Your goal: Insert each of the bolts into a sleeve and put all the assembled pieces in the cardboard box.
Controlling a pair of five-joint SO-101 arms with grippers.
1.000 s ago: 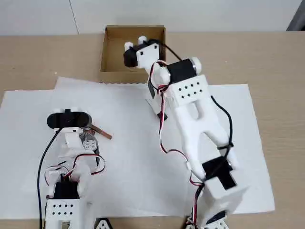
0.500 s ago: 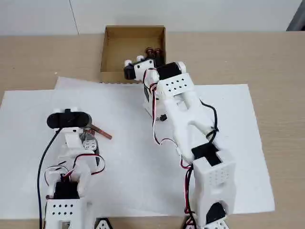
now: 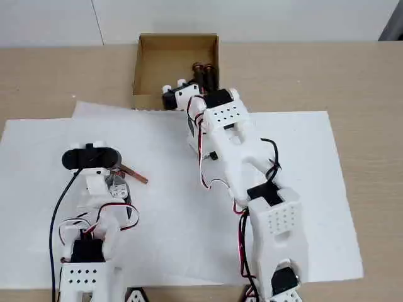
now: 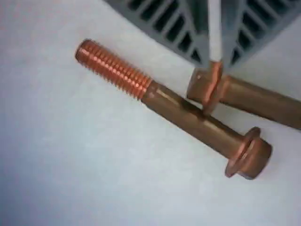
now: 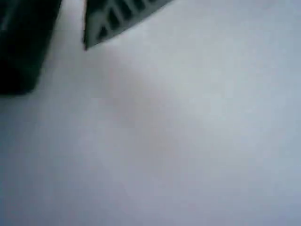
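Gripping left pincer (image 4: 215, 60): closed almost fully, with a thin slit between its grey jaws; it pinches the held bolt by the flange rim at the very tips.
Held bolt (image 4: 256, 101): copper, low over the paper; its hex head and flange sit at the pincer tips and its smooth shank runs off to one side.
Loose bolt (image 4: 188, 120): copper, flat on the paper outside the pincer, threaded at one end and flanged at the other. Its shank seems to touch the held bolt's flange.
Left arm (image 3: 88, 251): at the near-left part of the paper, well apart from the box.
Right arm (image 3: 252, 163): stretched across the paper, its wrist just short of the box's near wall.
Right pincer (image 5: 115, 21): low over bare paper; how far it is open cannot be told.
Box (image 3: 146, 63): open-topped cardboard, on the counter (image 3: 352, 75) at the paper's far edge.
Pieces (image 3: 203, 74): dark copper, inside the box by its right wall.
Paper (image 3: 164, 207): white sheet covering the counter under both arms.
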